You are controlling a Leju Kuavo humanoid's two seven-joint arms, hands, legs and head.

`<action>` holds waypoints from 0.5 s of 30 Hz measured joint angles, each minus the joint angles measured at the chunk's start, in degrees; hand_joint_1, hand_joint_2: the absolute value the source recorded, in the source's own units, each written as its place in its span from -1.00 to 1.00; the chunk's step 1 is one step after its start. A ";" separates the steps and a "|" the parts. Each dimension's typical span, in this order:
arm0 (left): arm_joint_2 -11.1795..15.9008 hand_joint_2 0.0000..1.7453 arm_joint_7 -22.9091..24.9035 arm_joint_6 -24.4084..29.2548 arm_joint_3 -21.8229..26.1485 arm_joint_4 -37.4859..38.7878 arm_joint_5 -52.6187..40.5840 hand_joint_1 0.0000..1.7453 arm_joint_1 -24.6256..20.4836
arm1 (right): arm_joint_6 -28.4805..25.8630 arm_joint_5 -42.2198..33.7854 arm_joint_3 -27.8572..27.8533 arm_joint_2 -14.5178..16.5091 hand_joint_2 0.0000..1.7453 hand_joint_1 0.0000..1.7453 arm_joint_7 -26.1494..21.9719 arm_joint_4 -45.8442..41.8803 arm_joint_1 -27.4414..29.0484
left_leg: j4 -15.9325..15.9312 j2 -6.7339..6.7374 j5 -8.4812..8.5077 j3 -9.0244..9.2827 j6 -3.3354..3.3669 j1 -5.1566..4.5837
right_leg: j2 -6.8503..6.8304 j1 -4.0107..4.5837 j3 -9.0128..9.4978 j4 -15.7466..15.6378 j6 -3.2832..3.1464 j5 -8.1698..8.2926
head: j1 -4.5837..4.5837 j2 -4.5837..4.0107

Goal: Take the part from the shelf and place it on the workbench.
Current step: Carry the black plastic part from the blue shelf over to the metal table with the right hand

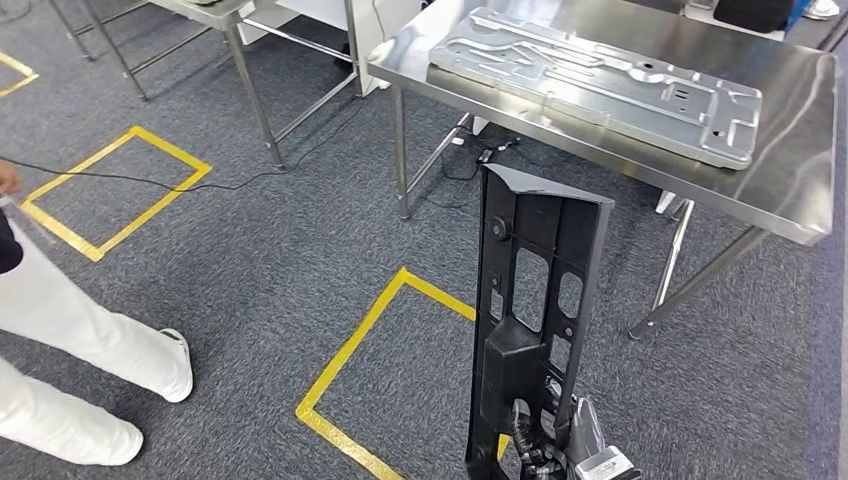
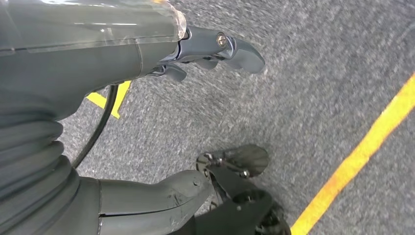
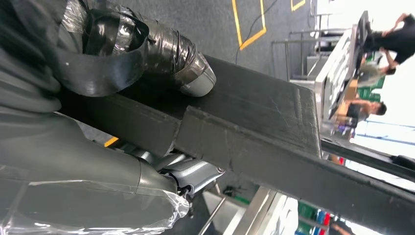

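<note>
The part [image 1: 540, 300] is a long black plastic piece with cut-out openings, standing upright over the carpet in the head view. My right hand [image 1: 570, 445] grips its lower end at the bottom of that view. In the right wrist view the right hand [image 3: 98, 63] wraps around the part [image 3: 254, 117], taped thumb over one face and fingers under it. The steel workbench [image 1: 800, 200] stands just beyond the part's top end and carries a large silver pressed metal panel [image 1: 600, 75]. My left hand [image 2: 122, 63] hangs above the carpet, fingers apart, holding nothing.
A person in white trousers and shoes [image 1: 90, 340] stands at the left. Yellow tape squares [image 1: 370, 330] mark the grey carpet, and a black cable [image 1: 150, 180] runs across it. Another steel table [image 1: 230, 20] stands at the back left. People [image 3: 391, 39] are in the background.
</note>
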 joint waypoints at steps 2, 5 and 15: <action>-0.09 1.00 0.05 -0.16 0.05 -0.26 -0.02 -1.00 -0.07 | -0.14 0.26 0.05 0.01 1.00 1.00 0.20 0.00 -0.06 | 2.15 -2.77 -1.79 -0.73 -0.56 0.20 | 0.98 -0.42 0.13 -0.53 -0.78 0.40 | 0.00 0.00; -0.10 1.00 0.20 -0.53 0.37 -0.51 -0.11 -1.00 0.15 | -0.81 1.76 0.26 0.02 1.00 1.00 0.75 0.00 -0.22 | 12.73 -6.33 -7.01 -5.72 -0.91 0.41 | 2.28 -0.52 0.00 -0.61 -1.41 0.56 | -0.01 0.00; -0.22 1.00 0.29 -1.08 1.10 -1.07 -0.18 -1.00 0.39 | -1.18 3.45 0.76 0.01 1.00 1.00 1.03 -0.01 -0.16 | 0.38 -7.31 0.37 -1.49 0.98 0.18 | 4.56 -0.25 -0.15 1.20 0.63 0.11 | 0.02 0.00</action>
